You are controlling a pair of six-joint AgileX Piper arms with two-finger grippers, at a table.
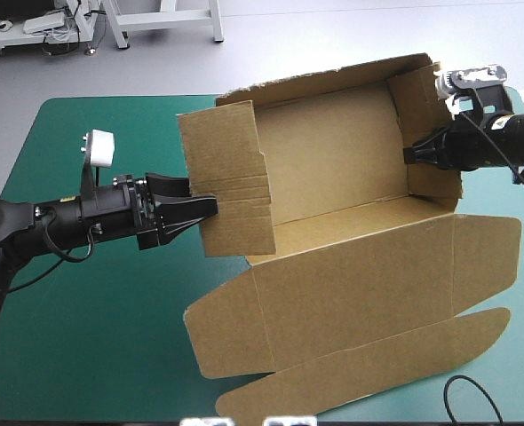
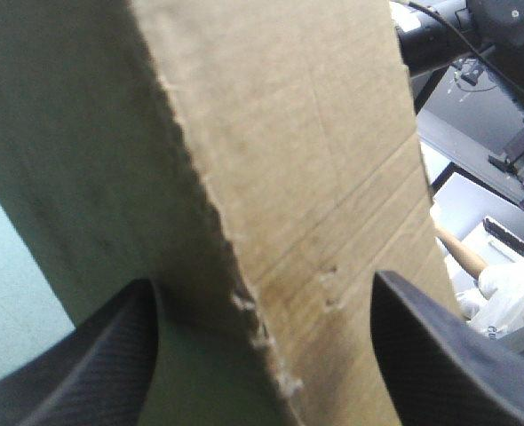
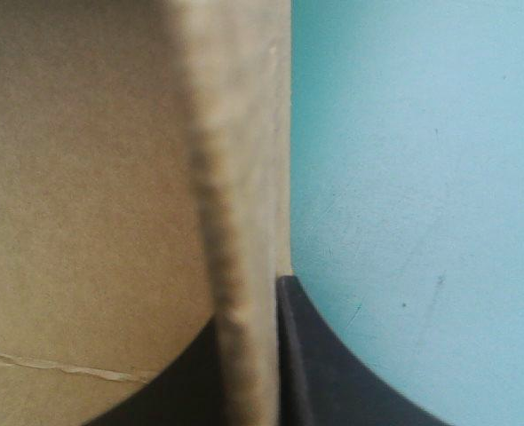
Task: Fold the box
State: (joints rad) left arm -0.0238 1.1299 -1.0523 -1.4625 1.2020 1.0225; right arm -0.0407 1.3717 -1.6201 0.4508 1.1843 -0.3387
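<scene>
Item: box (image 1: pixel 333 151), brown board, part-formed. Location: middle to far right of the teal-green table (image 1: pixel 84 337). The long axis runs left to right across the table, with the right end somewhat farther away. The open side faces up, and the lid (image 1: pixel 360 284) hangs in the air toward the near edge, its tuck flap (image 1: pixel 369 373) nearest. Back wall and both end walls are raised. Left end wall (image 1: pixel 226 177): upright, its free edge standing between the left gripper (image 2: pixel 264 282), whose fingers (image 2: pixel 93 364) are wide apart on either side of the board, released and not clamping. Right end wall (image 1: pixel 426 115): upright, pinched by the right gripper (image 3: pixel 249 302), fingers (image 3: pixel 333 373) all but closed with the sheet between them. Step in hand, as judged: setting and tucking the end walls. The next move likely calls for the left fingers to clench on their wall or press it inward along its crease, while the right side steadies the box against sliding.
</scene>
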